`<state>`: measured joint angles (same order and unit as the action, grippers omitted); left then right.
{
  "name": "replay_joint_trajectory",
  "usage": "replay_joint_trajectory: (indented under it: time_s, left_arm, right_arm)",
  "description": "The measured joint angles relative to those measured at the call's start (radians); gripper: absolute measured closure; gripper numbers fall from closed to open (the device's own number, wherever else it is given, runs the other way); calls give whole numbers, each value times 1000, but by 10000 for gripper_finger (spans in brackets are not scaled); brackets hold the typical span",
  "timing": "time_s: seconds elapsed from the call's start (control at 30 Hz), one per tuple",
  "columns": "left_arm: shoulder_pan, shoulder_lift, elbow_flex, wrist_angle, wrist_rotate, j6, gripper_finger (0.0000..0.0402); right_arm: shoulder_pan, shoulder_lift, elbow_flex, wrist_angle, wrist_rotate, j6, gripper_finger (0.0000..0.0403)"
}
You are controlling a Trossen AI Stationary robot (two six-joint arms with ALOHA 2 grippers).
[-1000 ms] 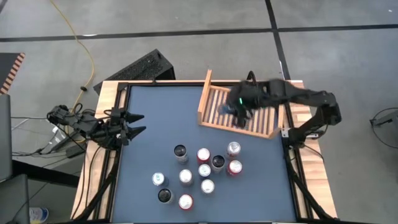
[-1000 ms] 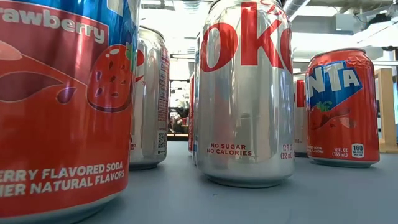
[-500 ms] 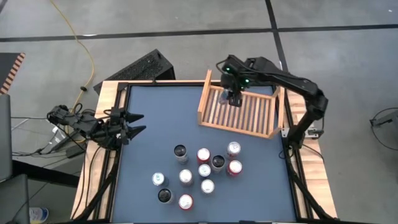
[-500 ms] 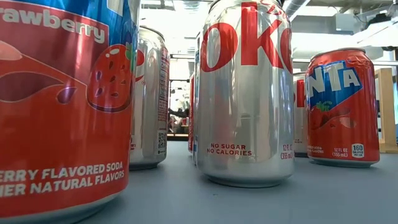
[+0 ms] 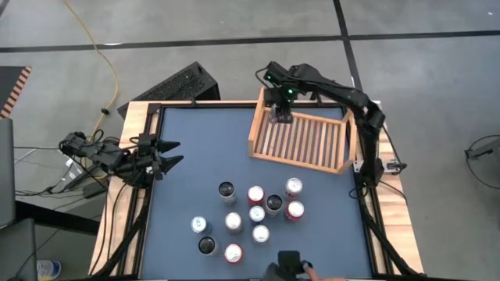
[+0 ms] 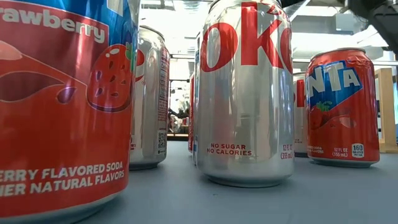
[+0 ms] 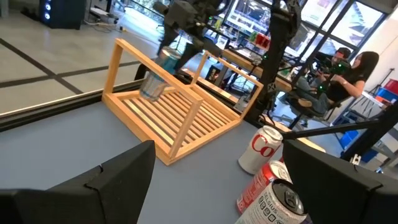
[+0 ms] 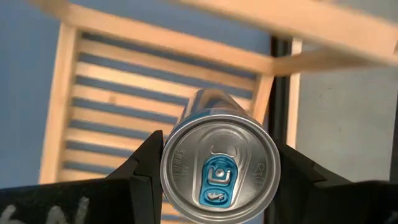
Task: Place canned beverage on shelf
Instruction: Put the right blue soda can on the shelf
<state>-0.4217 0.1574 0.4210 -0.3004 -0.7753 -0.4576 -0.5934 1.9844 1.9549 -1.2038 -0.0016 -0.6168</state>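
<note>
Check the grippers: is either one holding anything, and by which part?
The right gripper holds a can by its sides near the top, over the shelf. The left gripper is open and empty.

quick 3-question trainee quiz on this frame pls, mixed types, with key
1. True or false: the right gripper holds a can over the far left corner of the shelf.
2. Where is the left gripper, and how are its fingers?
A. open, at the table's left edge
B. shut on a can among the group
C. inside the shelf
3. Fill in: in the high view, the group of cans left on the table stands ____ the shelf, nearer the camera-side edge.

Key
1. True; its fingers sit either side of the can.
2. A
3. Outside; none rest on the slats.
</note>
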Motion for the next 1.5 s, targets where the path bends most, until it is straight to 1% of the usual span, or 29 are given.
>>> replay_joint_trajectory:
  time_s: [0.13,0.2,0.27,0.4,0.53,1.0,1.33,1.5]
  left_arm:
    - [0,0,0,-1,-3,0,60]
    - [0,0,0,-1,-4,0,60]
    - [0,0,0,-2,-4,1,60]
    - [0,0,0,-3,-4,7,60]
    - [0,0,0,-3,-14,8,60]
    - [0,0,0,-1,-46,8,60]
    - [0,0,0,-2,-48,19,60]
    - [0,0,0,-2,-48,26,60]
  right_arm:
    - [-11,76,97,-24,-3,-46,209]
    - [-21,107,133,-30,-21,-51,209]
    - [-39,132,146,-42,-49,-66,209]
    - [-70,164,147,-51,-51,-73,208]
    - [-90,165,147,-56,-57,-77,208]
    - [-89,181,147,-37,-91,-93,207]
    - [-103,180,148,-4,-103,-45,202]
    - [-101,180,148,-16,-106,-38,201]
